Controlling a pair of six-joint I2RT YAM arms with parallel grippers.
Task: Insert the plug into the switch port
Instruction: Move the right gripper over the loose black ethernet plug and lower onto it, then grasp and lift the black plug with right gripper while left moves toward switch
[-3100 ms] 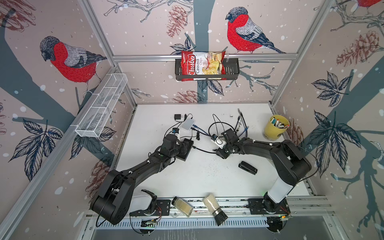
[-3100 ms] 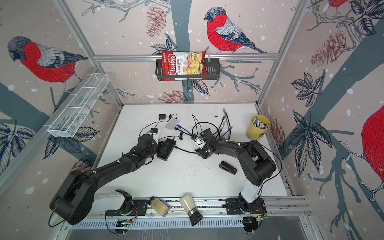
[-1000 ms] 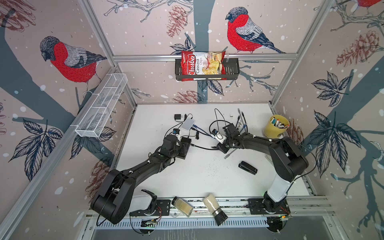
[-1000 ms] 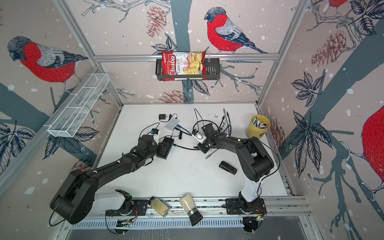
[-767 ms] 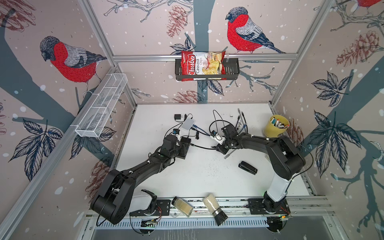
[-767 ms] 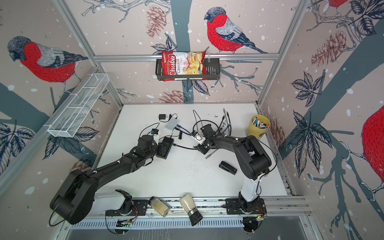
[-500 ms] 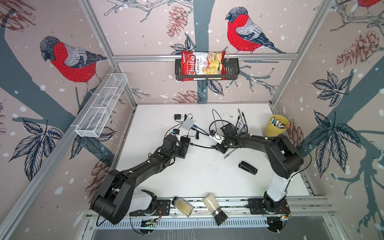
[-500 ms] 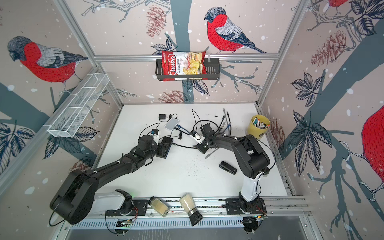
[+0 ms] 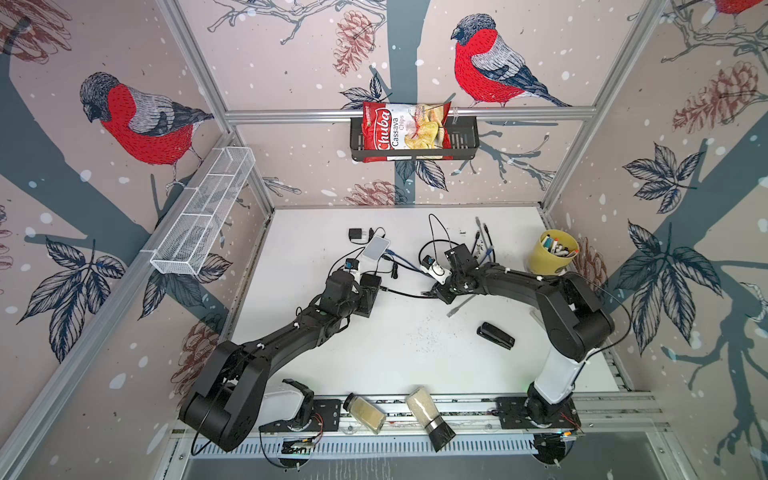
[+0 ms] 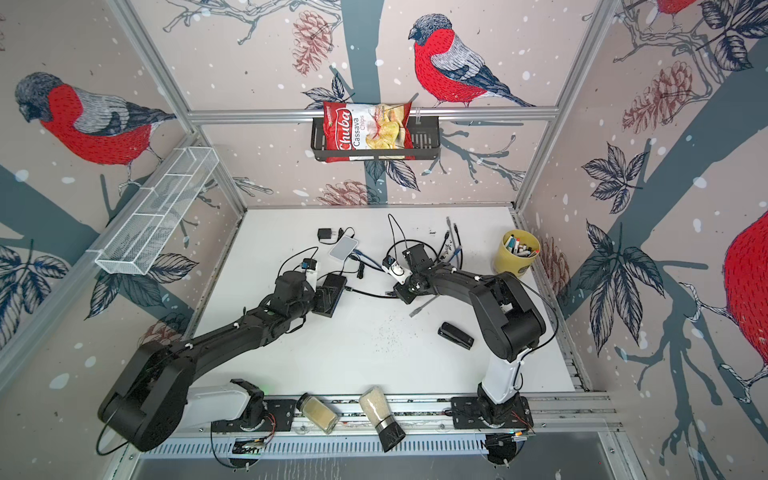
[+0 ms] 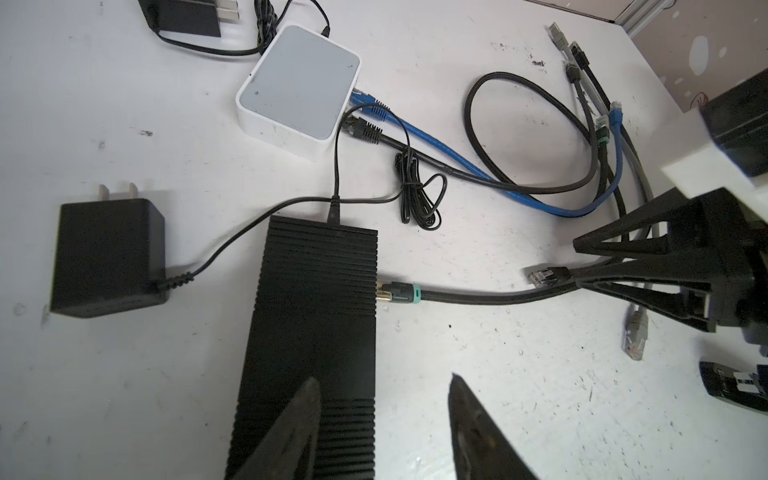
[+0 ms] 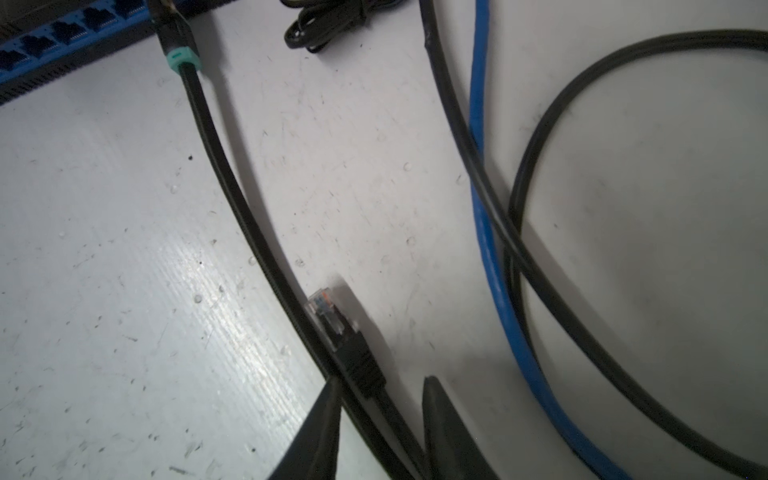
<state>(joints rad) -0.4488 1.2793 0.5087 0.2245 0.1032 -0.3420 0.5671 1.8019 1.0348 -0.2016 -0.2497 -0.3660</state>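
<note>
The black ribbed switch (image 11: 316,311) lies left of centre in both top views (image 9: 372,282) (image 10: 334,284). A green-ringed plug (image 11: 395,291) sits in one of its side ports. My left gripper (image 11: 383,378) is open, one finger over the switch's top and the other over bare table. A loose black plug (image 12: 332,320) with a clear tip lies on the table right of the switch (image 11: 544,275) (image 9: 424,294). My right gripper (image 12: 382,380) (image 11: 577,264) straddles the cable just behind that plug. Its jaws are partly open, with a gap at one finger.
A white router (image 9: 376,248) with blue and black cables stands behind the switch, and a black power adapter (image 11: 108,257) lies beside it. A grey loose plug (image 9: 453,311), a black stapler (image 9: 496,336) and a yellow pen cup (image 9: 552,251) are on the right. Two jars (image 9: 365,412) lie at the front rail.
Since the earliest frames the right arm has drawn its wrist a little toward the back, staying over the loose plug. The left arm has not moved.
</note>
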